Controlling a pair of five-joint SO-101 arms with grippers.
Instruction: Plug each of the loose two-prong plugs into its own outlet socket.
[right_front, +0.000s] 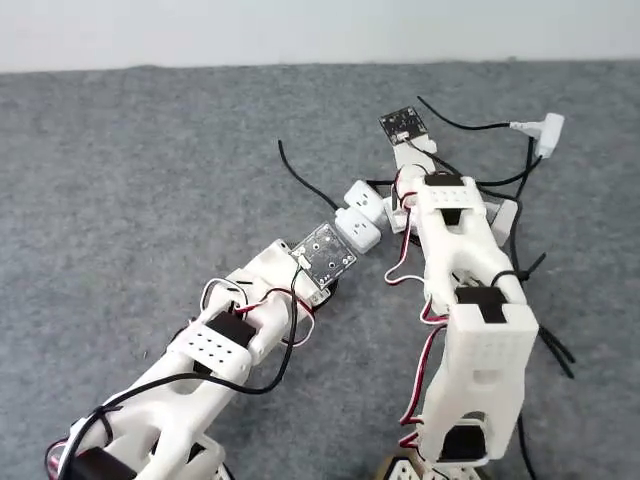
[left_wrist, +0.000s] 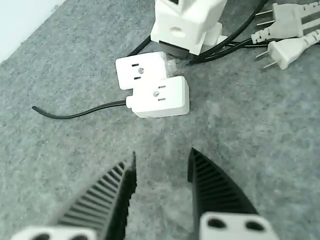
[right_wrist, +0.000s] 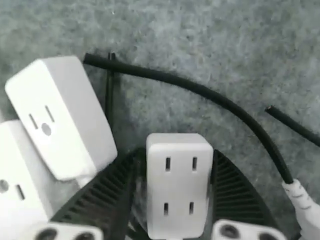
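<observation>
Two white three-hole sockets lie side by side on the grey carpet, the nearer one on a black cable. My left gripper stands open just short of them, nothing between its fingers. My right gripper is shut on a white outlet block with two pairs of slots, right beside the same sockets. Two loose white two-prong plugs lie on the carpet beyond the right arm. From above, the sockets sit between the two arms.
Black cables loop around the right arm, and one runs close past the held block. Another white plug lies at the far right. Open carpet stretches to the left.
</observation>
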